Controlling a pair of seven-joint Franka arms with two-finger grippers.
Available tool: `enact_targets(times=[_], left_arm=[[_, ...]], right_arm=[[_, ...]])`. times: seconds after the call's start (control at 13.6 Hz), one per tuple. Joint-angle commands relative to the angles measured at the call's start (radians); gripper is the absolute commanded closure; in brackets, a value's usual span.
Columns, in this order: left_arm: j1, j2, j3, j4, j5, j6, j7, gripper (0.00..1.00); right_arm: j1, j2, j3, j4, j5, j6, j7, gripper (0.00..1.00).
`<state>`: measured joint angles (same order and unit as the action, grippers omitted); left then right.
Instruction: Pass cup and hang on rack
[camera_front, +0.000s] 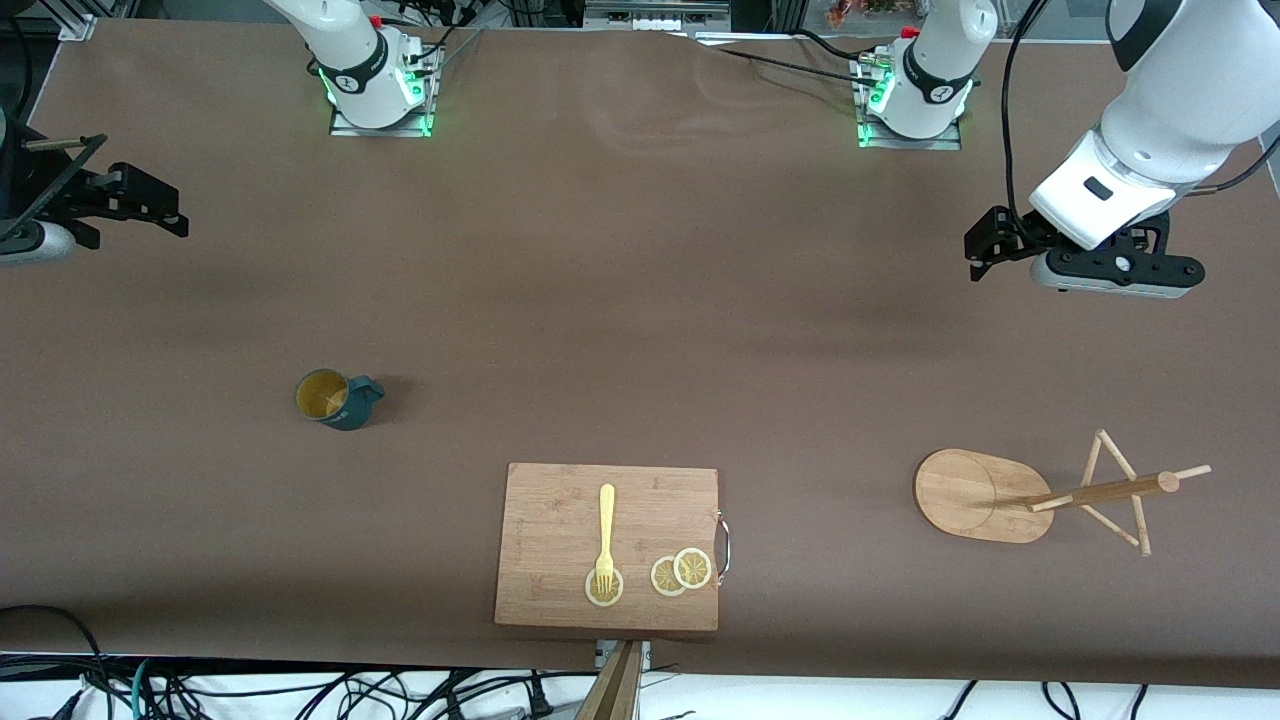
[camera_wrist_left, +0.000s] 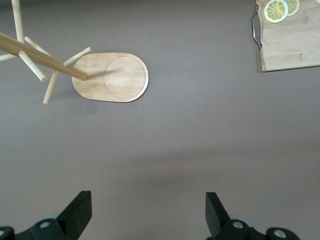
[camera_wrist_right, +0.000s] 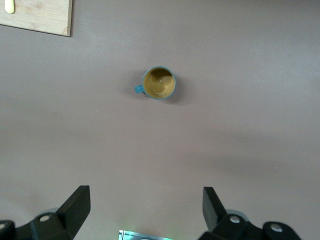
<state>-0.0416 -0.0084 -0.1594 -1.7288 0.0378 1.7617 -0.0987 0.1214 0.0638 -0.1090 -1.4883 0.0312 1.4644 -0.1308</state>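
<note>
The cup (camera_front: 338, 399) stands upright on the counter (camera_front: 640, 280) toward the right arm's end, its handle pointing at the left arm's end. The rack (camera_front: 1040, 494) stands toward the left arm's end, near the board (camera_front: 608, 545). Both grippers hang over bare counter, right gripper (camera_wrist_right: 145, 207) and left gripper (camera_wrist_left: 149, 212) with jaws released and empty. The cup is probably glazed ceramic: stiff, slippery, breakable. Pinching the rim wall away from the handle would keep the handle free for a peg.
</note>
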Motion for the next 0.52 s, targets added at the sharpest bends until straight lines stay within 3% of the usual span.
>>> enact_targets(times=[0.0, 0.44], left_arm=[[-0.001, 0.004, -0.002, 0.025, -0.015, -0.018, -0.006, 0.0], [-0.001, 0.005, -0.002, 0.025, -0.015, -0.016, -0.007, 0.0]], right_arm=[[-0.005, 0.008, 0.005, 0.03, -0.011, -0.033, -0.015, 0.01], [-0.006, 0.004, 0.005, 0.025, -0.013, -0.036, -0.012, 0.01]])
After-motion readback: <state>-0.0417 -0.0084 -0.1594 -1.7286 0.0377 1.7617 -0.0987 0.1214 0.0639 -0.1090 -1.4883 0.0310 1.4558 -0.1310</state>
